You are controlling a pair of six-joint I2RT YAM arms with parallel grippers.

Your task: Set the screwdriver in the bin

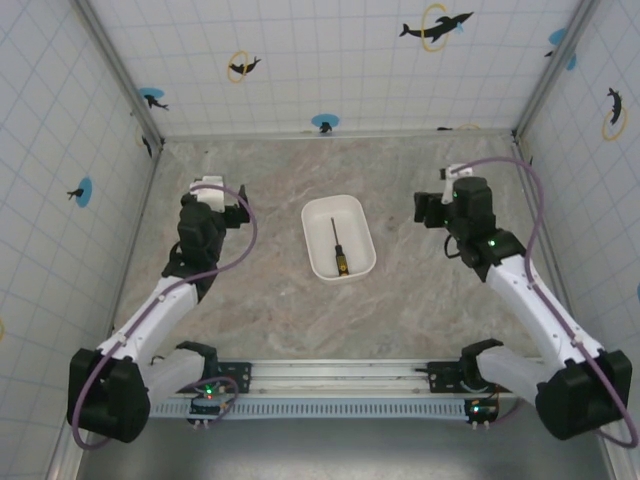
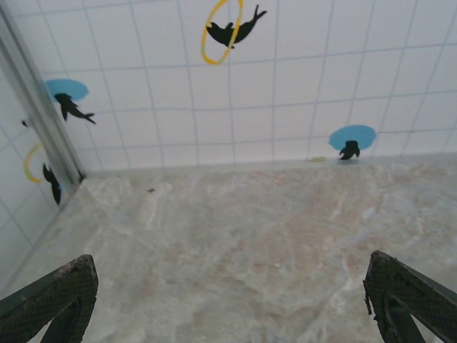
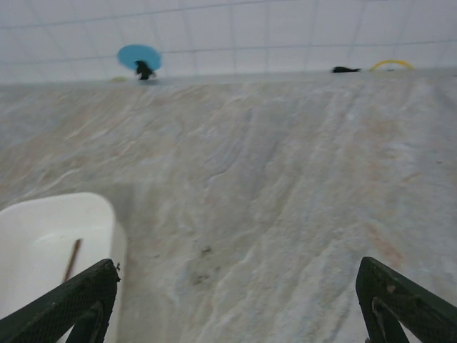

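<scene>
Beside bin (image 1: 355, 225), end effectors (image 2: 232, 289) (image 3: 239, 289) agape, empty.

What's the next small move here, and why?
Probably just retreat both arms: the screwdriver already lies inside the bin, and the left gripper and right gripper are open, holding nothing, clear of it.

Bright even light; wrist views slightly soft.

Screwdriver (image 1: 337, 246) lying inside white bin (image 1: 360, 217)
</scene>
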